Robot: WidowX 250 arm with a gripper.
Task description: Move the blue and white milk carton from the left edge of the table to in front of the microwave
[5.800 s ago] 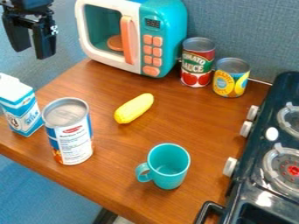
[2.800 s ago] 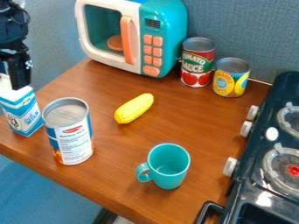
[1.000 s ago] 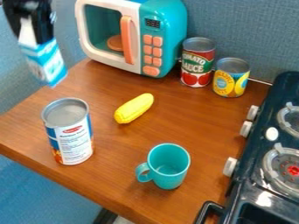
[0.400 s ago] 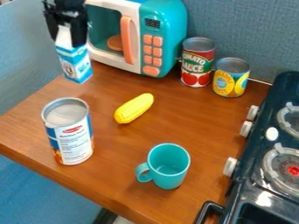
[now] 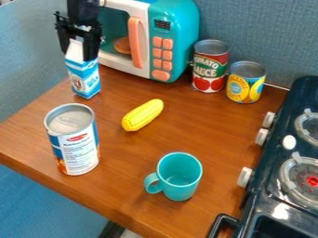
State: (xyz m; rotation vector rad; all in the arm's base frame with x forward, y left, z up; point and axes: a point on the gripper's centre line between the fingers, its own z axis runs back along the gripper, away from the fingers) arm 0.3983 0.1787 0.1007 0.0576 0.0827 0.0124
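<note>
"Milk carton (image 5: 84, 79): where, and pointing how?"

"Ten o'clock in the view, clamped in the gripper (image 5: 77, 55), long axis nearly upright, gabled top upward."

"Its looks?"

"White above, blue-and-white below."

"And around it?"

"Brown wooden tabletop (image 5: 124, 162), glossy in places; blue-gray fabric wall (image 5: 267, 28) behind, toward one o'clock."

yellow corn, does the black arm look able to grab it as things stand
Probably not: the end effector looks closed on the milk carton, though nothing covers the corn from above.
</note>
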